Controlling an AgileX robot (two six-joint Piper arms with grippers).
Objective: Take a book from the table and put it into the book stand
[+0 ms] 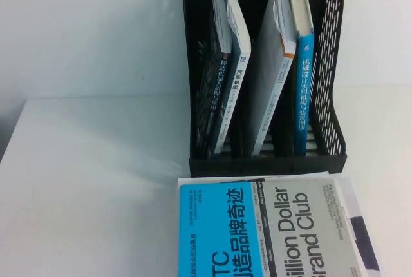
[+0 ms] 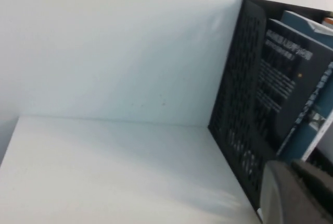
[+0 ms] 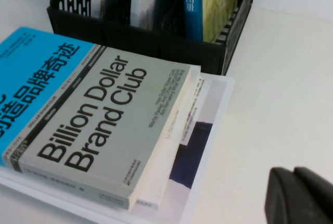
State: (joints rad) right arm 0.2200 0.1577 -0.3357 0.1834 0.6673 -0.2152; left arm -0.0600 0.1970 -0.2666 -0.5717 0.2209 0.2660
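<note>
The black book stand stands at the back of the white table. The dark navy book, with white characters on its spine, leans upright in the stand's left slot. The left wrist view shows its dark cover behind the stand's perforated side wall. Neither gripper shows in the high view. My left gripper hovers by the stand's left side, shut and empty. My right gripper is over bare table right of the book stack, shut and empty.
A cyan-and-grey "Billion Dollar Brand Club" book lies on a stack in front of the stand. A teal book shares the left slot. A grey book is in the middle slot, a blue-spined one in the right.
</note>
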